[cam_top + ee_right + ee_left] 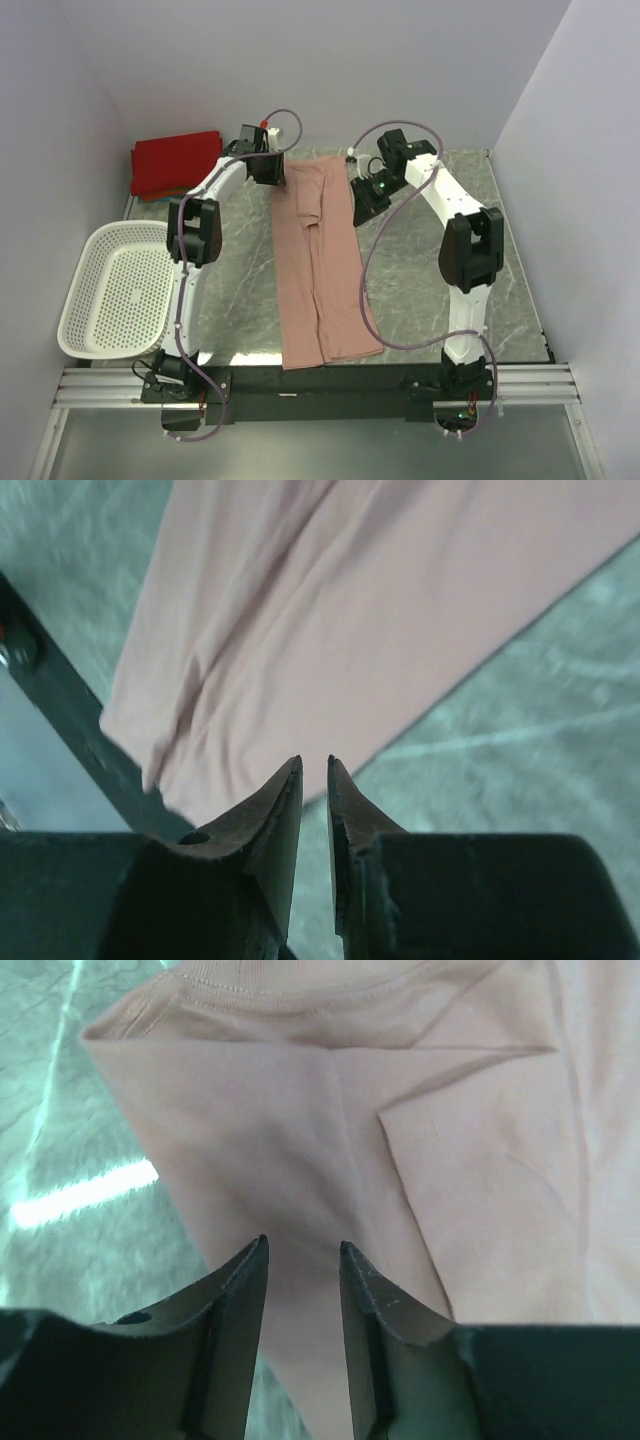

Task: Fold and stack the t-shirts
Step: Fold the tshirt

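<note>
Pink t-shirt [318, 270]: folded into a long strip, collar end just below both jaws.
Left jaws: partly parted, empty, over the collar end's left side.
Right jaws: narrow slit, empty, at the strip's right edge.
Long axis: far to near along the tabletop [420, 280], between the arms.
Nearer arm: neither; both are at the far end.

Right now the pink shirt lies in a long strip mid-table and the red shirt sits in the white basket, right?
No: the red shirt lies at the far left corner of the table, beyond the basket, not in it, as the top view shows. The pink shirt is a long strip mid-table.
</note>
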### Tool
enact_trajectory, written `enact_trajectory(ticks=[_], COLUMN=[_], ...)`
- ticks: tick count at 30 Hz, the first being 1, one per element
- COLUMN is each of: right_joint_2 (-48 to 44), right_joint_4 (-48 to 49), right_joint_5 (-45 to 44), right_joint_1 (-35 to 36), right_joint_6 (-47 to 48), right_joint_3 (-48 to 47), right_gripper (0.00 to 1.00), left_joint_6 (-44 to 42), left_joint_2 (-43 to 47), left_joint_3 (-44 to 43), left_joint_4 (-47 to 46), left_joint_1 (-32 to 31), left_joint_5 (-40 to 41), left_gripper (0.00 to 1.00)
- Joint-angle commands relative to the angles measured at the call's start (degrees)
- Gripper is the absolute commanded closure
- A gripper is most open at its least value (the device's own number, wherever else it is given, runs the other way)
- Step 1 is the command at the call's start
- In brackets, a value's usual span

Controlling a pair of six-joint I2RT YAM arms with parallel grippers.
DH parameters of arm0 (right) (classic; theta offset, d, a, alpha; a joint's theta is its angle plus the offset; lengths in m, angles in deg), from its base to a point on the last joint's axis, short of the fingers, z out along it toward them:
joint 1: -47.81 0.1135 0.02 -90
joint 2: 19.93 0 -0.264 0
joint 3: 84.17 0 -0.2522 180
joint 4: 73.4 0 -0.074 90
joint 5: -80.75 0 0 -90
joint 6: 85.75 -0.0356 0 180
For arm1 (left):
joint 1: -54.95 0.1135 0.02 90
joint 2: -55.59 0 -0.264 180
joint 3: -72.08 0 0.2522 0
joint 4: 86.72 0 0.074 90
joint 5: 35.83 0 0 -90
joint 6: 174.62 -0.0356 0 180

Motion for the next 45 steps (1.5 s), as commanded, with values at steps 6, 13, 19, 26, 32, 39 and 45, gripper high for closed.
enact_trajectory(ticks=[6,13,19,26,32,39,45], right_joint_2=[7.44,11.91,18.07,25.36,28.79,30.46,30.99], right_joint_4=[13.70,34.01,48.09,55.22,49.16,51.44,52.41], right_joint_5=[5.63,14.93,18.56,14.96,6.96,3.53,2.57], right_joint_1=[0.28,-0.95,-1.13,-2.53,-4.29,-5.26,-5.70], right_joint_6=[-13.83,-36.64,-52.50,-59.45,-62.26,-66.13,-67.11], right_joint_3=[-8.20,-3.37,-0.47,0.07,-3.36,-6.96,-7.75], right_gripper=[0.77,0.76,0.76,0.79,0.76,0.80,0.83], left_joint_6=[6.12,16.41,20.47,18.36,17.47,17.91,18.09], left_joint_2=[20.73,25.05,23.21,13.98,7.65,5.10,2.02], left_joint_3=[15.71,36.20,44.57,33.68,27.17,24.00,19.78], left_joint_4=[-2.32,-11.17,-15.50,-10.85,-7.94,-8.64,-7.76], left_joint_1=[0.14,0.49,2.07,4.53,5.41,6.02,6.55], left_joint_5=[-8.43,-25.83,-29.54,-28.48,-28.39,-27.43,-26.90], left_gripper=[0.64,0.71,0.72,0.72,0.71,0.71,0.71])
